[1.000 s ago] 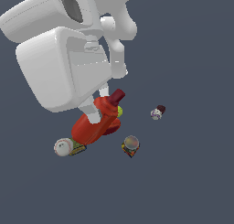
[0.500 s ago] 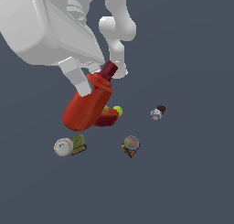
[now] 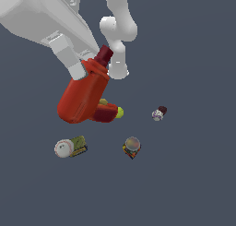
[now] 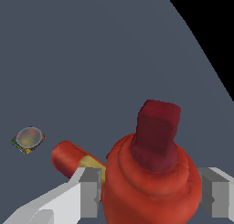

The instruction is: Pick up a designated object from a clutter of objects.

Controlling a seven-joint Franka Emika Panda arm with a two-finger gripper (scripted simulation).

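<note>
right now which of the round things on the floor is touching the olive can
The white baseball. It sits against the olive can, at the exterior view's lower left. The yellow-green ball lies apart, beside the red drill.

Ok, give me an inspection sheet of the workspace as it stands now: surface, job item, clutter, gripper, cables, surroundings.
Surface: flat dark grey-blue floor.
Job item: red drill toy in the gripper, maroon tip up, tilted; seemingly off the floor.
Clutter: white baseball touching olive can; orange-black round-topped item apart; small maroon-white bit toward the exterior view's right; yellow-green ball partly hidden behind the drill.
Gripper: gripper fingers either side of the drill body, shut on it.
Cables: nothing seen.
Surroundings: nothing seen beyond the floor.
</note>
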